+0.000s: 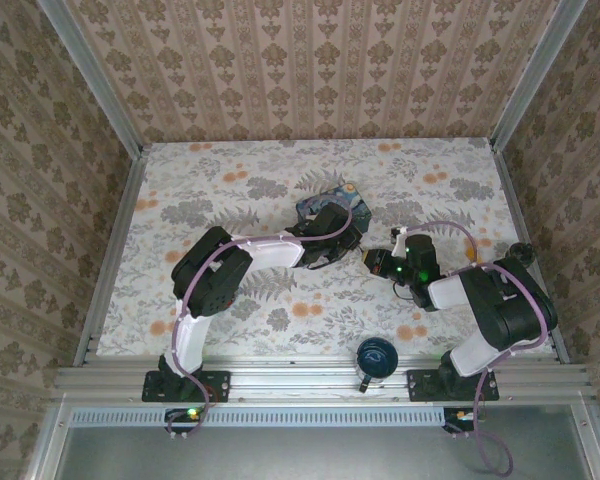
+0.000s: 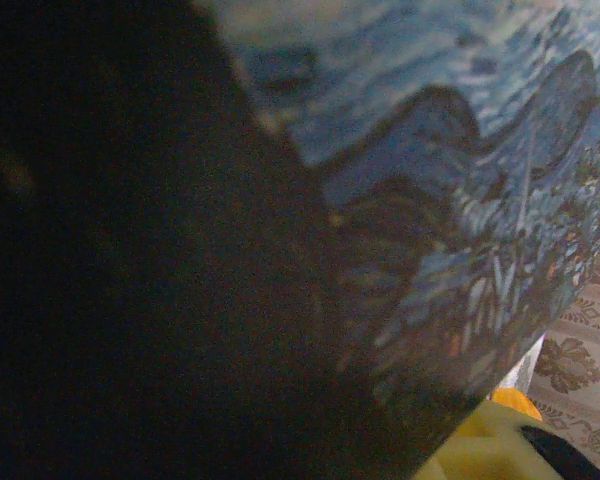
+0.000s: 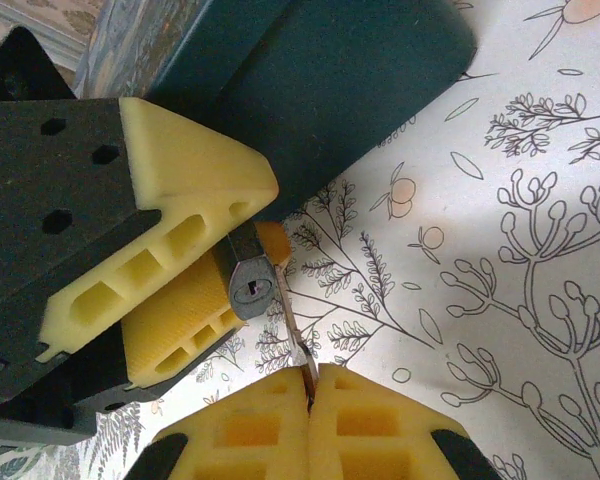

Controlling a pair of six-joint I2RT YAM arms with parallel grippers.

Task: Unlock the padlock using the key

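From above, my left gripper [image 1: 332, 240] and right gripper [image 1: 378, 262] meet about mid-table [image 1: 230, 190], halfway between the far and near edges, beside the tin [image 1: 330, 200]. The padlock is too small to pick out there. My left wrist view is blurred, with the tin [image 2: 460, 150] pressed close and one yellow finger [image 2: 480, 440] at the bottom. In my right wrist view the left gripper [image 3: 250, 225] clamps the padlock [image 3: 252, 288], keyway facing me. My right gripper [image 3: 310, 385] is pinched tight on the key [image 3: 296, 338], whose tip seems to sit at the lock's upper right corner, beside the slot, not in it. I judge I should shift the blade onto the slot, square it, push straight and gently, then twist while the left holds firm.
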